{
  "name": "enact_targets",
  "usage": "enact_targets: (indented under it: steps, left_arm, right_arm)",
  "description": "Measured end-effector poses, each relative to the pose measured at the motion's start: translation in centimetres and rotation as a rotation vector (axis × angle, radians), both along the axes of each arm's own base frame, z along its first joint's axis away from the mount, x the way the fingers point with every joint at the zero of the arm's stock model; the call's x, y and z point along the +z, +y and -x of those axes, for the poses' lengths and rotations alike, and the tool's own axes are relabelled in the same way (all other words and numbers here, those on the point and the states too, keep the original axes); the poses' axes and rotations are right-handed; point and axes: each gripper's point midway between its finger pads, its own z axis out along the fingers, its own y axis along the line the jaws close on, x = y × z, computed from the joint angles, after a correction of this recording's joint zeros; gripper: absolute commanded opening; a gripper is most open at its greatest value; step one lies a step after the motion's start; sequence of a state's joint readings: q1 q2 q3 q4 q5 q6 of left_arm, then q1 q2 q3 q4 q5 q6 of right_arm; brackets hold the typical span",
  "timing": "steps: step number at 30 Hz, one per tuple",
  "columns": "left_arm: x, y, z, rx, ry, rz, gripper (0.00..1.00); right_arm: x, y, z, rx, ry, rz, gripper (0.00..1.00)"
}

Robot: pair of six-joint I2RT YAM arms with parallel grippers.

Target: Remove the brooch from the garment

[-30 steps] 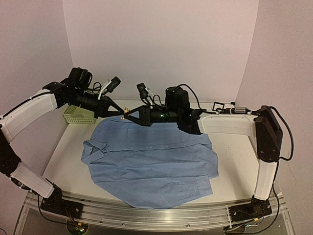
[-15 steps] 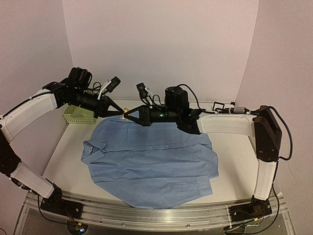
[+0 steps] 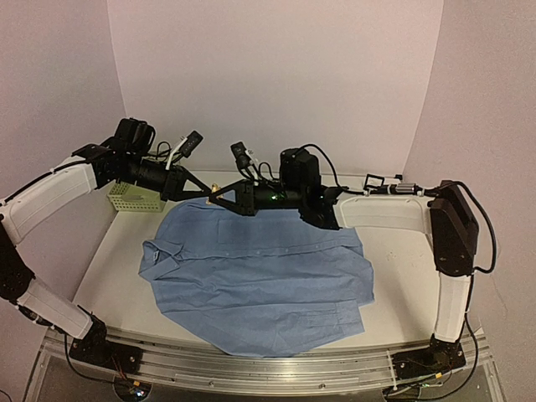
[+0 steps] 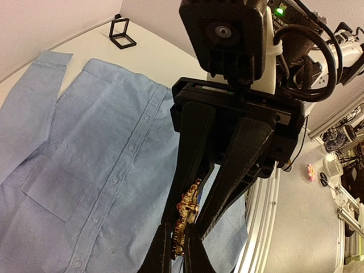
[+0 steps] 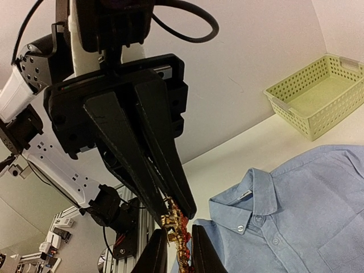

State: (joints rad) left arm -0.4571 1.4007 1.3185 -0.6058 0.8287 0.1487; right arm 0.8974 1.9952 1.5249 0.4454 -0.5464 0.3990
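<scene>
The brooch [image 3: 215, 191], a small red-and-gold cluster, hangs in the air above the far edge of the garment [image 3: 260, 276], a light blue shirt lying flat on the table. My left gripper [image 3: 207, 193] and right gripper [image 3: 222, 198] meet tip to tip around it. The left wrist view shows the brooch [image 4: 186, 213] pinched in the shut left gripper [image 4: 179, 244], with the right arm's black fingers [image 4: 196, 148] part open around its upper end. In the right wrist view, the right gripper [image 5: 177, 253] is part open around the brooch [image 5: 176, 226].
A green mesh basket [image 3: 134, 198] stands at the far left by the wall, just behind the left arm. A small black square box [image 3: 374, 181] sits at the far right. The table's near edge ends at a metal rail [image 3: 251, 364].
Both grippers, meeting at the brooch, have barely moved. The shirt has not moved.
</scene>
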Motion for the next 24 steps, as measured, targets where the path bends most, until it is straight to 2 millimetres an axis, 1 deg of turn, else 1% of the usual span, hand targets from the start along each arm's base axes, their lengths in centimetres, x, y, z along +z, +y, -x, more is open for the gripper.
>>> enact_targets:
  steps: [8, 13, 15, 18, 22, 24]
  left_arm:
    - [0.4, -0.3, 0.3, 0.005, 0.042, 0.044, 0.00]
    - [0.7, -0.3, 0.4, 0.024, 0.059, 0.074, 0.00]
    - [0.7, -0.4, 0.4, 0.030, 0.066, 0.081, 0.00]
    - [0.8, -0.4, 0.3, 0.033, 0.062, 0.087, 0.00]
    - [1.1, -0.9, 0.8, 0.006, 0.046, 0.099, 0.00]
    - [0.9, -1.1, 1.2, -0.010, 0.045, 0.098, 0.00]
  right_arm:
    - [0.2, 0.1, 0.6, 0.008, -0.018, -0.021, 0.16]
    - [0.4, 0.1, 0.6, 0.009, -0.023, -0.029, 0.15]
    - [0.4, 0.1, 0.6, 0.008, -0.025, -0.031, 0.17]
    - [0.5, 0.1, 0.6, 0.006, -0.026, -0.033, 0.23]
    - [0.5, 0.4, 1.1, 0.011, -0.029, -0.035, 0.38]
    - [0.3, 0.3, 1.5, 0.011, -0.031, -0.030, 0.42]
